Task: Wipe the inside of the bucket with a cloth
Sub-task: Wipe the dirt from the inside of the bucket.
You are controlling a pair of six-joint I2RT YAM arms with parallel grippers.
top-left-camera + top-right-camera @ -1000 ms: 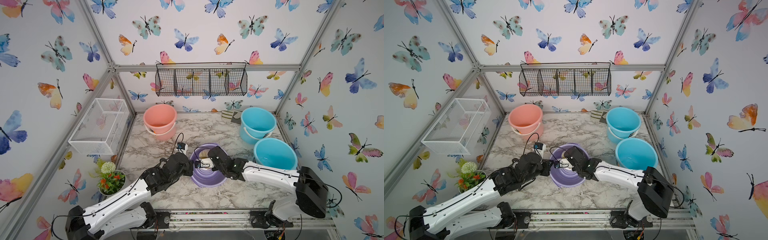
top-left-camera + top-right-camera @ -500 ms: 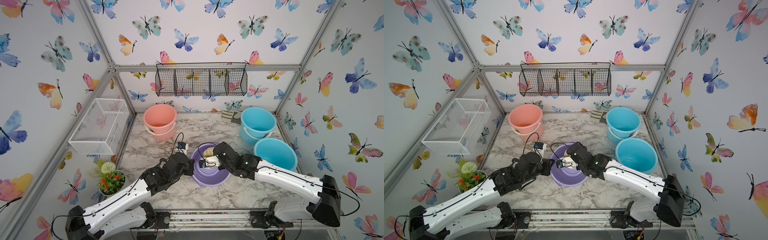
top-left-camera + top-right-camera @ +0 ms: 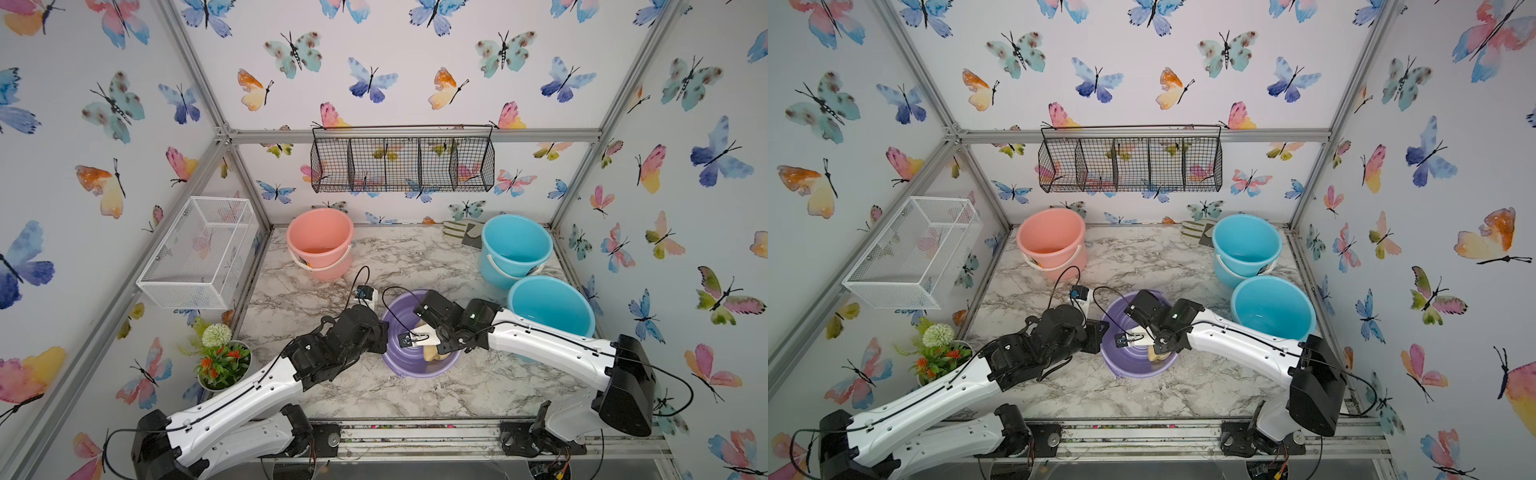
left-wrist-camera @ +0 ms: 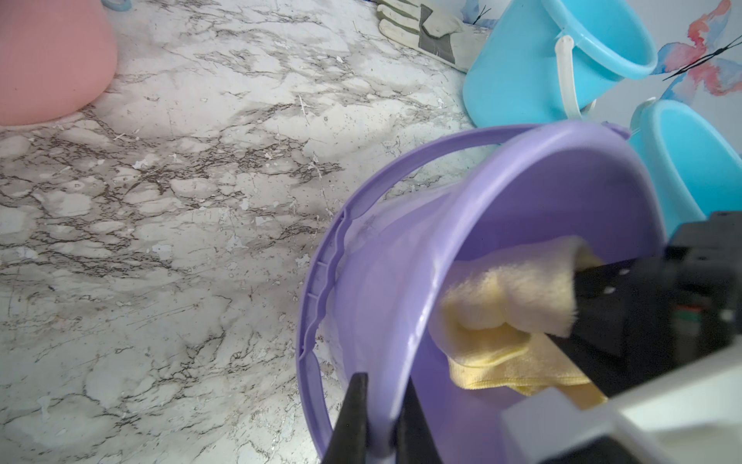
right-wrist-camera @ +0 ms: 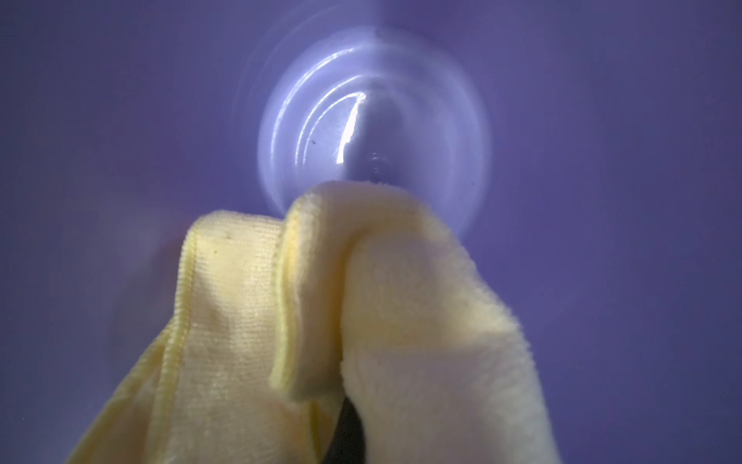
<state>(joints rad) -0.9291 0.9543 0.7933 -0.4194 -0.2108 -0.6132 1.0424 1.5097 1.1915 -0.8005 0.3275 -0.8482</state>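
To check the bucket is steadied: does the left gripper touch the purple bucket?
Touching. The left wrist view shows the left gripper clamped on the purple bucket.

Left arm: stretches from the near edge of the bench, forward and inward, low over it.
Left wrist: angled well downward, pointing towards the right arm.
Left pincer: clamped on the rim of the bucket, one finger outside the wall and one inside.
Right arm: reaches inward from the near right corner.
Right wrist: tips down over the bucket's mouth.
Right pincer: inside the bucket, closed on the cloth, pointing at the floor of the bucket.
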